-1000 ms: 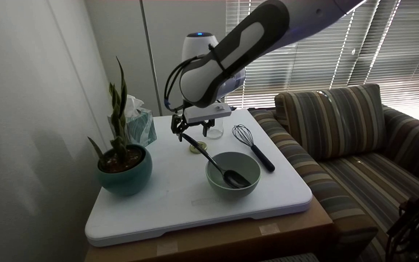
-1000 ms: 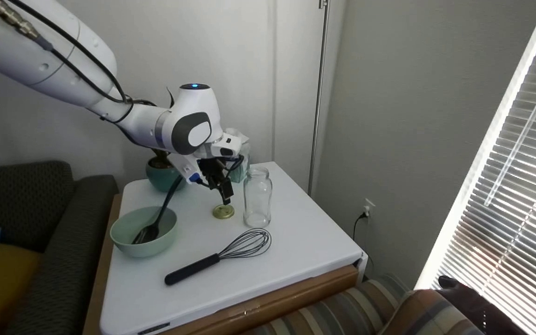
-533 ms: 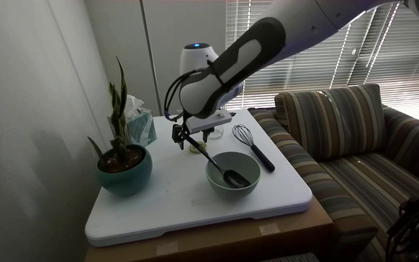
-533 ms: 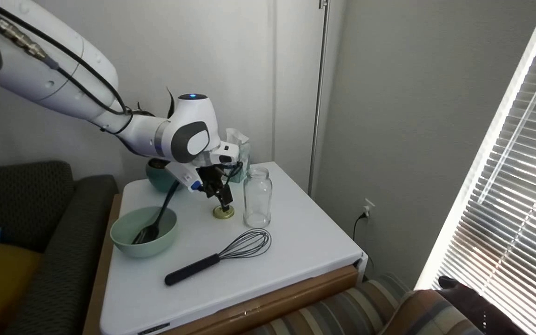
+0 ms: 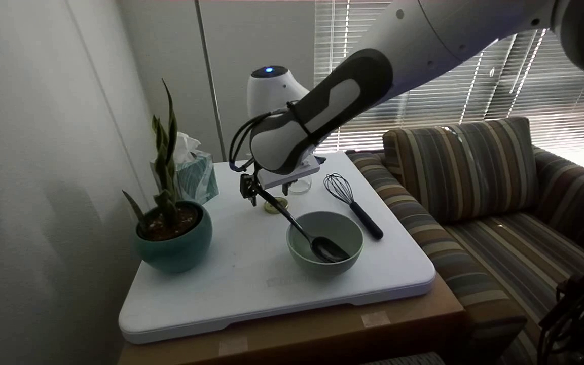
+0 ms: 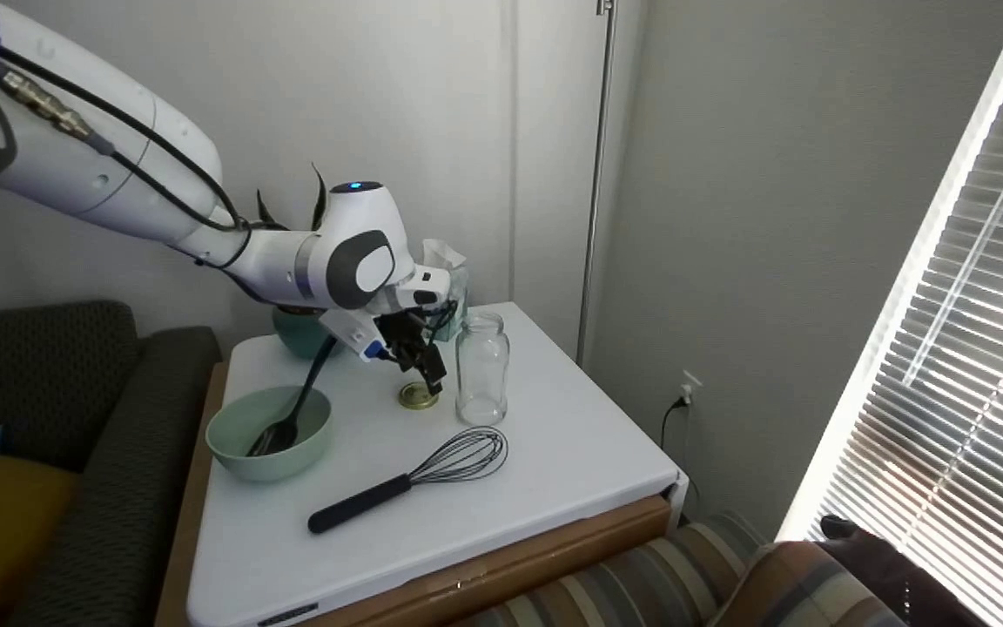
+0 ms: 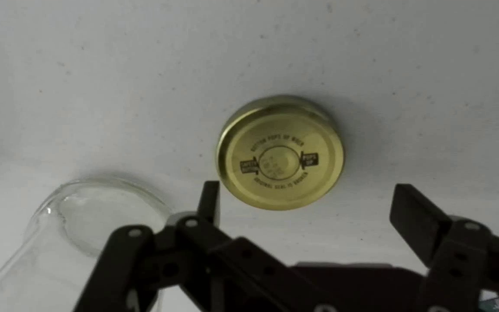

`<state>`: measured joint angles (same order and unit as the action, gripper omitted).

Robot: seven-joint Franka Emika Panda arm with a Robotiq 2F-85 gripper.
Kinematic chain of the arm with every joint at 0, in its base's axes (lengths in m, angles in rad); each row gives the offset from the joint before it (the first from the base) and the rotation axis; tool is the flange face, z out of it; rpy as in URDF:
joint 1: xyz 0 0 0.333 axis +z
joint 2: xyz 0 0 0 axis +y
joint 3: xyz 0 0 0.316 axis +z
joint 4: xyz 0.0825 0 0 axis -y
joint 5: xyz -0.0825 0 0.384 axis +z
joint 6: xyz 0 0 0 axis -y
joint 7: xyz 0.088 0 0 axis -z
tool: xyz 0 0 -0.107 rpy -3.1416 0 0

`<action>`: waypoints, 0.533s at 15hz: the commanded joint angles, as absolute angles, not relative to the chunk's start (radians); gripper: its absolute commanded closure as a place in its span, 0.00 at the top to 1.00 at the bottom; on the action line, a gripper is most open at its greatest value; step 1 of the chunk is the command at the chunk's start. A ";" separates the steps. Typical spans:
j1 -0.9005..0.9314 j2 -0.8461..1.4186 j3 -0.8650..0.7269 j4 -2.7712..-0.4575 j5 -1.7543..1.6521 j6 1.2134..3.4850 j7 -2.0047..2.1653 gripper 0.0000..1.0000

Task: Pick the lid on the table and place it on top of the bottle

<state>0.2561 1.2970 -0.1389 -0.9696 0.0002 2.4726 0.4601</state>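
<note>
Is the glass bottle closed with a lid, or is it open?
Open: the gold lid lies on the white table, apart from the upright bottle, whose mouth is uncovered.

Bright blinds [image 5: 439, 106] behind 1 striped armchair [image 5: 495, 218]; 1 dark sofa [image 6: 49, 383]; grey walls [image 6: 771, 244].

a sitting room, home or office hard to tell: striped armchair [image 5: 484, 233] beside one counter [image 5: 206, 301] edge, dark sofa [image 6: 40, 374] beyond another, window blinds [image 6: 989, 374], potted plant [image 5: 176, 246] and tissue box [image 5: 198, 177] along a third.
</note>
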 commanded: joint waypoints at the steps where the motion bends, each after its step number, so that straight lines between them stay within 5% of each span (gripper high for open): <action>1: 0.260 1.319 -0.173 -0.935 -0.023 2.470 0.510 1.00; 8: 0.257 1.304 -0.201 -0.964 -0.003 2.477 0.557 1.00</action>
